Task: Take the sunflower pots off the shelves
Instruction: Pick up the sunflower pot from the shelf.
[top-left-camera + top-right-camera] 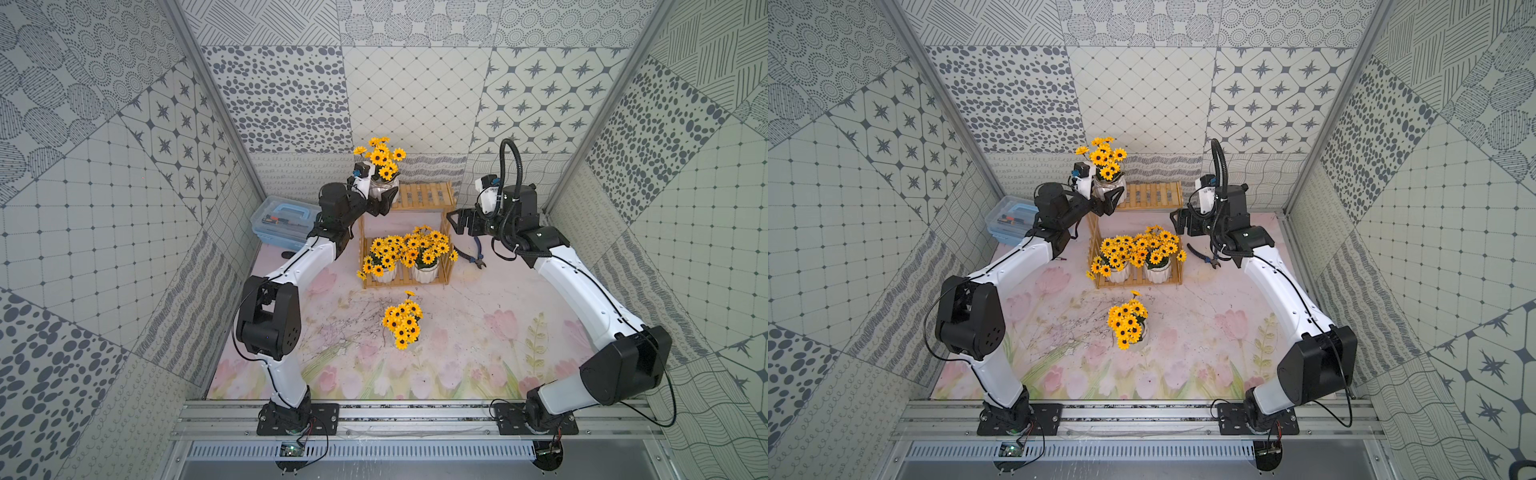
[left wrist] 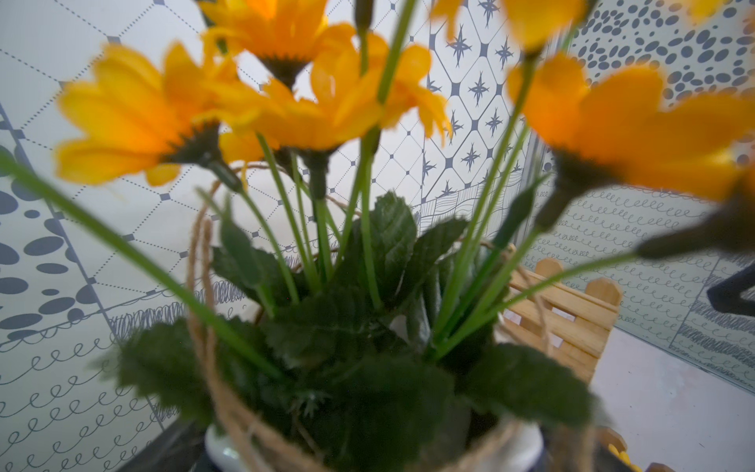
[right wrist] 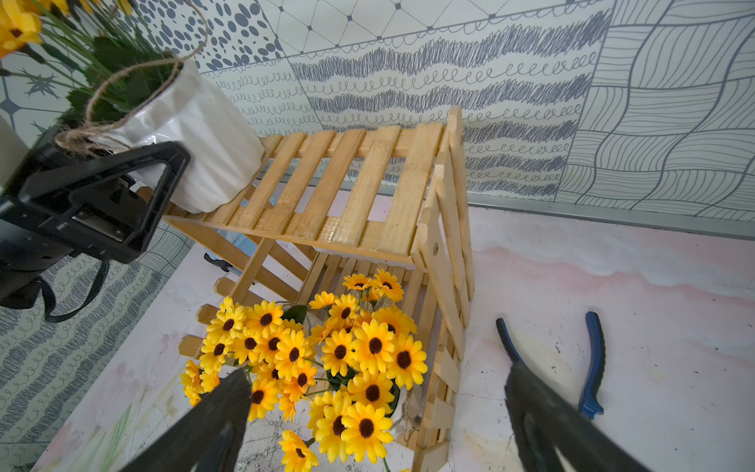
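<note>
Left arm: stretched to the left end of the shelves' (image 1: 424, 195) upper tier. The left gripper (image 1: 383, 201) is clamped on the upper sunflower pot (image 3: 204, 135), which is white, ribbed, looped with twine and tilted on the slats.

Right arm: raised beside the shelves' right end. The right gripper (image 1: 456, 223) is spread wide and empty.

A second pot (image 1: 384, 274) and a third pot (image 1: 426, 272) are stood side by side on the lower tier. A fourth pot (image 1: 402, 322) is set on the table (image 1: 498, 332) before the shelves.

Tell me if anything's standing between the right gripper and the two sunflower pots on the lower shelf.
Yes: the rack's slatted end panel stands between the open right gripper and the lower-shelf sunflower pots, and their flowers cover them from above. The rack's front looks open.
</note>
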